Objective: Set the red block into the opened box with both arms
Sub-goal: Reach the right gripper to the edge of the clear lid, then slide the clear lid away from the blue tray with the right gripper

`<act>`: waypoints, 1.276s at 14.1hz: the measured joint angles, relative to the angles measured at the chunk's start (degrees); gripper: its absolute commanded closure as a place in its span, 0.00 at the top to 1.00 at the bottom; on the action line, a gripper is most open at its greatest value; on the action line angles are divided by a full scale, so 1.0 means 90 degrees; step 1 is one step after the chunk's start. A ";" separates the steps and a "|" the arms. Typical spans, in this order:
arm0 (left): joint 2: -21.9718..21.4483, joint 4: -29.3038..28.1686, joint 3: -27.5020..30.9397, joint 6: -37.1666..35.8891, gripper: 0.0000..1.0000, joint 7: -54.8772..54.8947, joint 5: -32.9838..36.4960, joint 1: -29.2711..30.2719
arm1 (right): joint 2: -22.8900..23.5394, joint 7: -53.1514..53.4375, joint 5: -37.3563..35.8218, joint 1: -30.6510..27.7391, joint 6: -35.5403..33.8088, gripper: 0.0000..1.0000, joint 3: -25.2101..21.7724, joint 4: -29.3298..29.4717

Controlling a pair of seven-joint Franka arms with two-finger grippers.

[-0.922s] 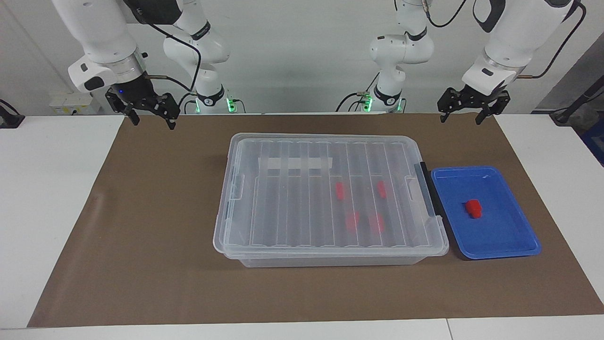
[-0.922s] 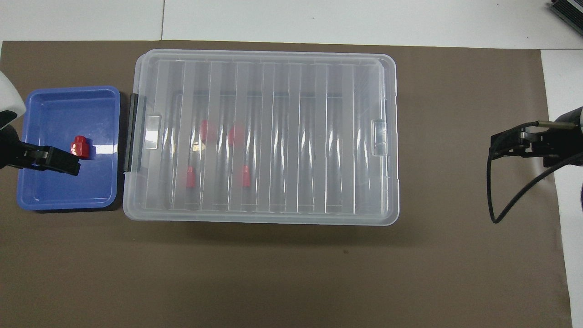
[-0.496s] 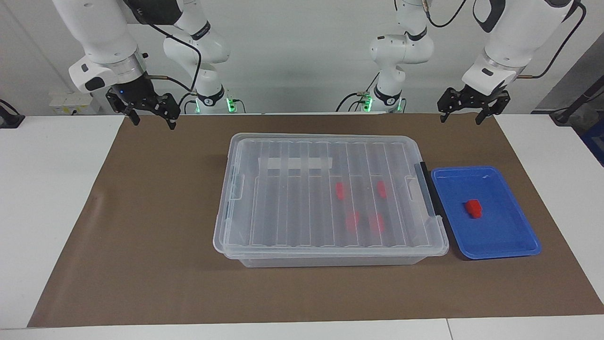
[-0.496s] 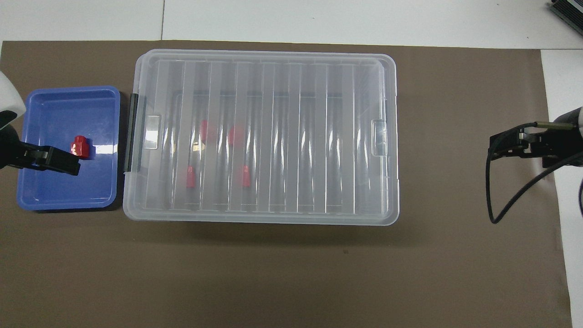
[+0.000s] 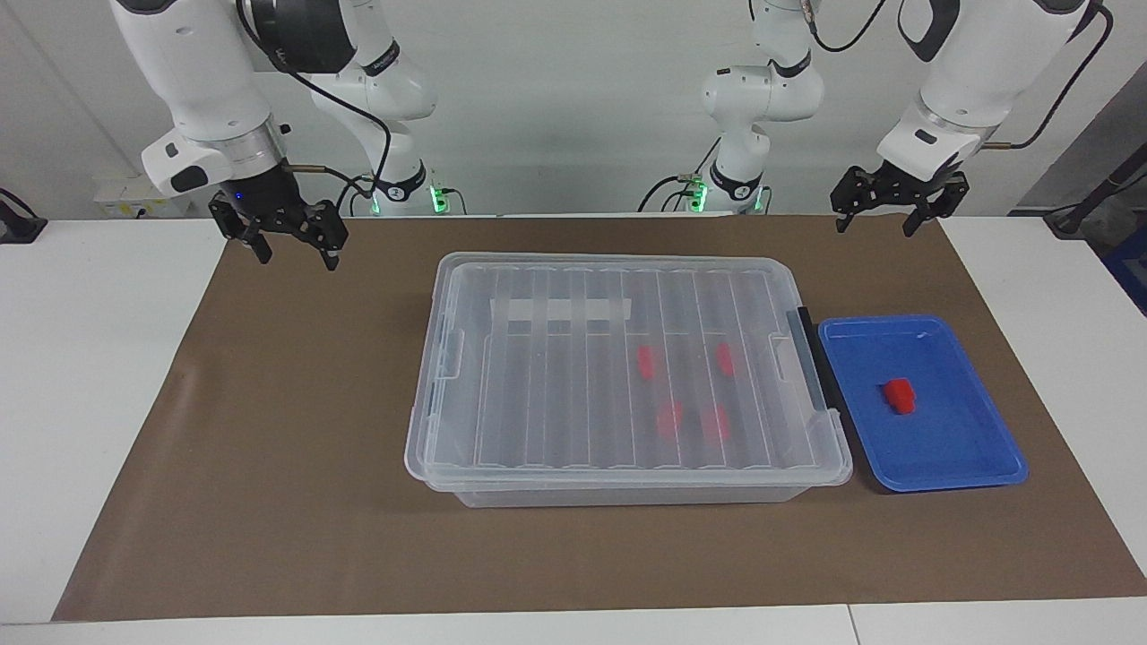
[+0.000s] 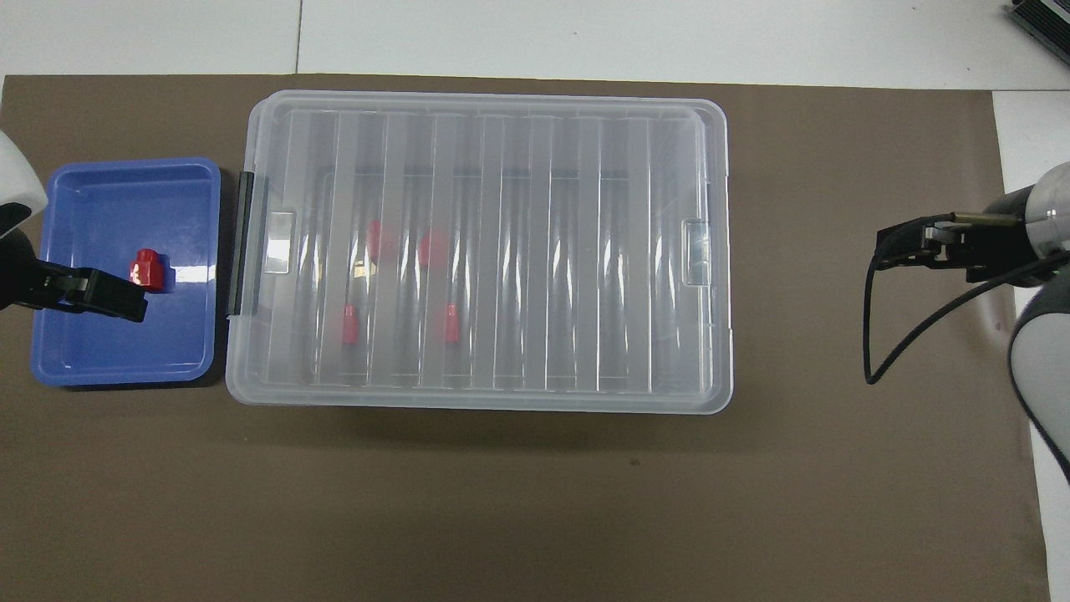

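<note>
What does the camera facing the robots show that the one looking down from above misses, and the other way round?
Only the facing view shows the two white arms rising from their bases, both grippers whole and open, raised off the table: the left gripper up over the mat near the blue tray, the right gripper over the mat at its own end.

Only the overhead view shows the box squarely from above, so its lid's outline reads plainly.

Both show the closed clear box, four red blocks inside it, and one red block lying in the blue tray beside the box.
</note>
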 measured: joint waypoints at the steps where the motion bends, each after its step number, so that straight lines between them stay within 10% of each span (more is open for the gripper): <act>1: 0.0000 0.0000 0.0000 0.0000 1.00 0.0000 0.0000 0.0000 | 0.0004 0.0070 0.0001 0.0095 0.0195 0.97 0.0001 -0.0116; 18: 0.0000 0.0000 0.0000 0.0000 1.00 -0.0001 0.0000 0.0000 | 0.1045 0.1127 0.0001 0.1056 0.1994 0.95 0.0031 -0.0823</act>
